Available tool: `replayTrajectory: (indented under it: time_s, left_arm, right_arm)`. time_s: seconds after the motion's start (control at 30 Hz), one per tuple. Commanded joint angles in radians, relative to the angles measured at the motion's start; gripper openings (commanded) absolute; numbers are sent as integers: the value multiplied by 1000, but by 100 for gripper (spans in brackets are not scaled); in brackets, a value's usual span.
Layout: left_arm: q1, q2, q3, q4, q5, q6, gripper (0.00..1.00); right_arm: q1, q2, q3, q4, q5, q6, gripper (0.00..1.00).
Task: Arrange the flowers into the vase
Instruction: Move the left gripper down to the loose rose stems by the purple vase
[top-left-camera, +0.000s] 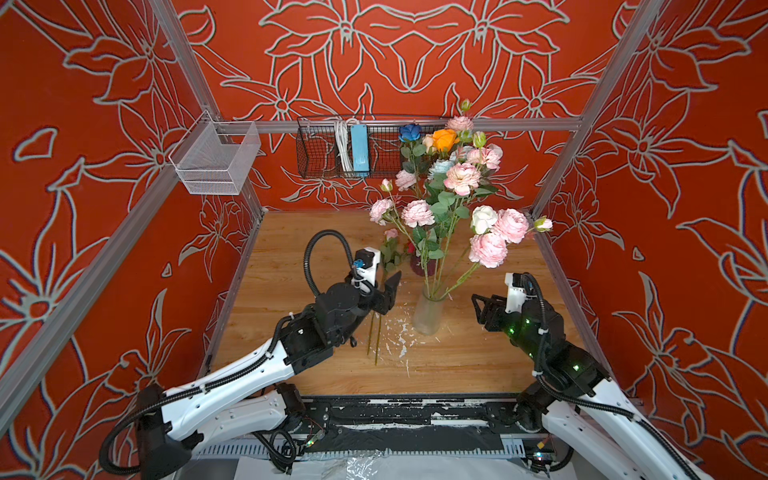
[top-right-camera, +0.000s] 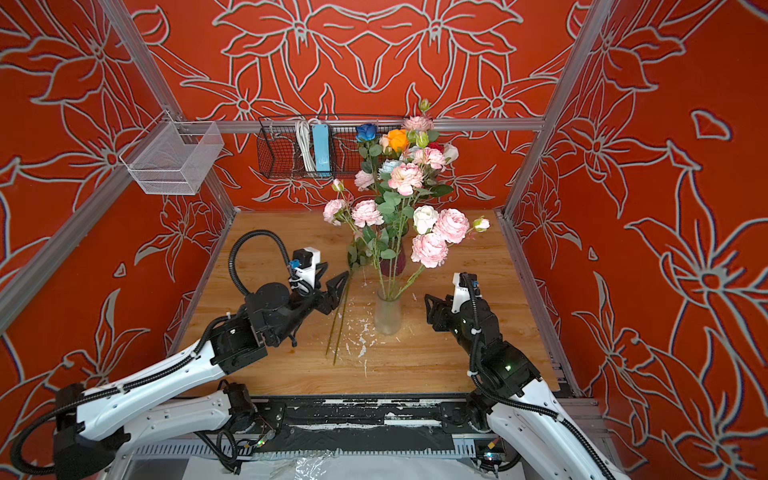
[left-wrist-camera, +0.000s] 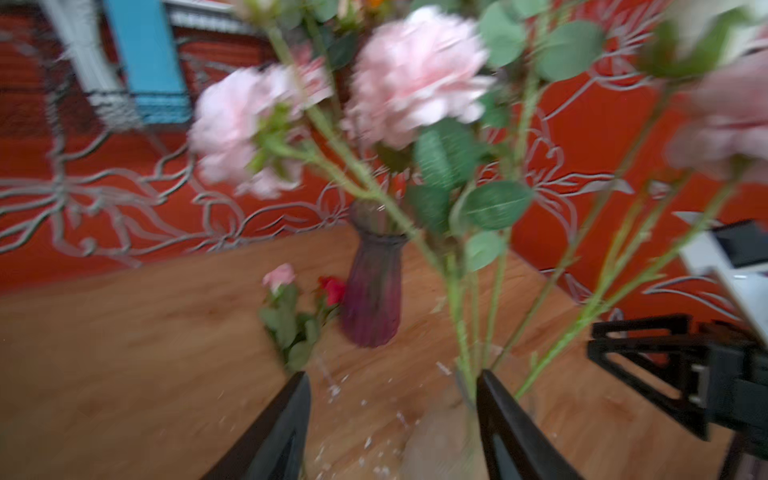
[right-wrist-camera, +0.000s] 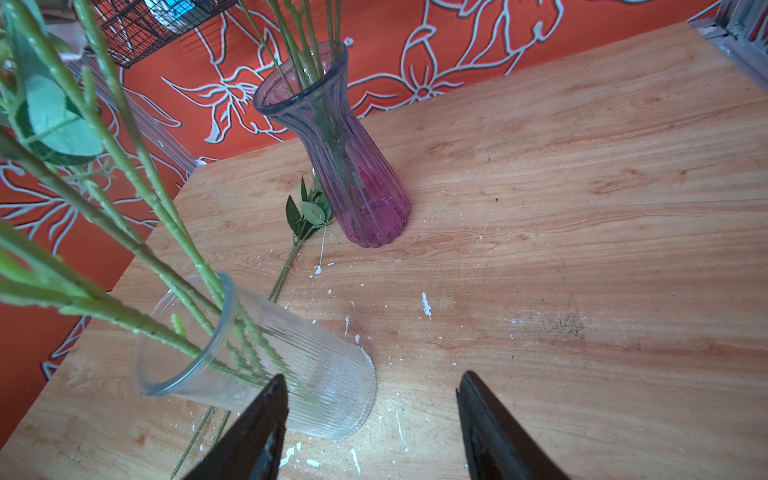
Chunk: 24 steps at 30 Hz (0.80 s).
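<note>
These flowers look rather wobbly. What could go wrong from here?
The clear vase carries big pink blooms leaning sideways; a nudge from the right tool, open beside it, might tip it. The two loose stems lie close together on the table, so the left tool could grab both.

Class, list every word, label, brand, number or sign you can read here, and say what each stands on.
None can be read. The blue power strip in the wire basket shows no legible marking; the clear vase and the purple vase carry no label; the walls bear only a flower pattern.
</note>
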<state>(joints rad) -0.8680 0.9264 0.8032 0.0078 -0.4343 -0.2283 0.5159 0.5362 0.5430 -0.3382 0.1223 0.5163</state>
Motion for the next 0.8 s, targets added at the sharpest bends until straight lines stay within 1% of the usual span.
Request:
replayTrajectory:
  time_s: [0.0, 0.07, 0.1, 0.17, 0.23, 0.3, 0.4, 0.5, 0.63, 0.77]
  left_arm:
    - [130, 9, -67, -298, -53, -345, 63]
    - [245, 47, -109, -343, 108, -411, 62]
    - [283, 81, -121, -347, 150, -434, 62]
    - [330, 161, -123, -332, 236, -426, 60]
    - [335, 252, -87, -341, 261, -421, 59]
    - [335, 332, -42, -327, 327, -392, 59]
    - [336, 417, -11, -258, 402, -403, 59]
    - [335, 477, 6, -215, 434, -415, 58]
    - [336, 522, 26, -234, 402, -408, 58]
    - [336, 522, 24, -246, 387, -399, 58]
  right_arm:
    - [-6, 14, -31, 20, -28, 36, 66]
    - [-5, 24, -46, 39, -32, 47, 66]
    - [-6, 33, -53, 43, -34, 51, 66]
    - [-6, 47, -56, 45, -42, 57, 66]
    - [-6, 54, -58, 46, -52, 59, 66]
    - [-7, 58, -53, 34, -59, 58, 66]
    - [-7, 55, -39, -7, -62, 62, 66]
    - [-8, 43, -23, -62, -61, 58, 66]
    - [-8, 27, -24, -95, -57, 54, 66]
    - [-12, 45, -16, -102, -67, 54, 66]
